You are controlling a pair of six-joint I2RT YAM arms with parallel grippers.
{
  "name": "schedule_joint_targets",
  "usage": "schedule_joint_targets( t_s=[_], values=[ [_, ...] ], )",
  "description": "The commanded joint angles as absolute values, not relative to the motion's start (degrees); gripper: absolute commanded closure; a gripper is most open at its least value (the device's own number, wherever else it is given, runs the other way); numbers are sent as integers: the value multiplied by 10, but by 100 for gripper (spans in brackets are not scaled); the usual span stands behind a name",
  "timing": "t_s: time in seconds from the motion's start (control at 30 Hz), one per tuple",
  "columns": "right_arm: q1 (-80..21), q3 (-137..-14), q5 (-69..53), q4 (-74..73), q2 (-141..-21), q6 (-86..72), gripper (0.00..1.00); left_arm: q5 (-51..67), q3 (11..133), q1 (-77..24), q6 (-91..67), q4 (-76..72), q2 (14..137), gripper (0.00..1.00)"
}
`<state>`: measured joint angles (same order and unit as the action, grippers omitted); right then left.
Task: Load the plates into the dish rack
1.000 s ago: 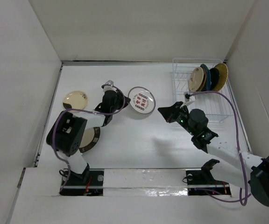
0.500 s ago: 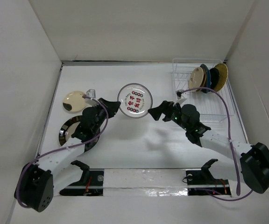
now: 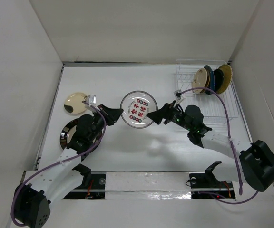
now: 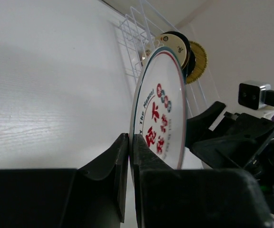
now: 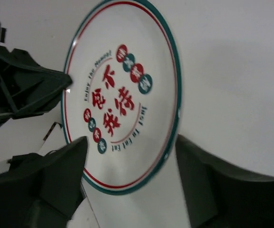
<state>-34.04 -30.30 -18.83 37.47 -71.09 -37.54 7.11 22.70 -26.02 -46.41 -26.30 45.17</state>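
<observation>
A white plate with red and green marks (image 3: 138,109) hangs tilted above the table's middle, and my left gripper (image 3: 119,113) is shut on its left rim. In the left wrist view the jaws (image 4: 131,142) pinch the plate (image 4: 163,111) edge-on. My right gripper (image 3: 157,116) is open at the plate's right rim. In the right wrist view its fingers (image 5: 56,175) stand wide on either side of the plate's (image 5: 122,90) lower edge without pressing on it. The dish rack (image 3: 220,107) stands at the back right with at least four plates (image 3: 210,78) upright in it.
A cream plate (image 3: 75,102) lies at the left, and a dark-rimmed plate (image 3: 69,134) sits near it, partly under my left arm. White walls close in the table on three sides. The rack (image 4: 137,28) shows behind the held plate.
My left arm has swung out and carried the plate up toward the middle. The right gripper has opened and closed in on the plate's right rim.
</observation>
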Motion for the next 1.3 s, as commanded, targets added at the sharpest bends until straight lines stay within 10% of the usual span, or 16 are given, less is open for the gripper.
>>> schedule_joint_targets(
  t_s=[0.0,0.07,0.17,0.27,0.47,0.73,1.27],
  values=[
    [-338,-324,-248,475,-726,-400,31,112,222,-259,-475,-316,441,100],
    [-331,-323,-278,493,-733,-422,72,119,223,-259,-475,-319,437,100],
    [-323,-326,-302,519,-738,-450,100,132,228,-259,-472,-322,436,100],
    [-309,-340,-285,487,-713,-456,100,129,235,-259,-460,-313,434,96],
    [-279,-460,9,189,-615,-317,100,24,271,-259,-390,-193,382,26],
    [-226,-598,491,150,-691,-61,100,-23,245,-275,-354,-178,313,26],
    [-103,-839,390,-48,-926,48,100,-16,244,-291,-353,-186,325,29]
  ],
)
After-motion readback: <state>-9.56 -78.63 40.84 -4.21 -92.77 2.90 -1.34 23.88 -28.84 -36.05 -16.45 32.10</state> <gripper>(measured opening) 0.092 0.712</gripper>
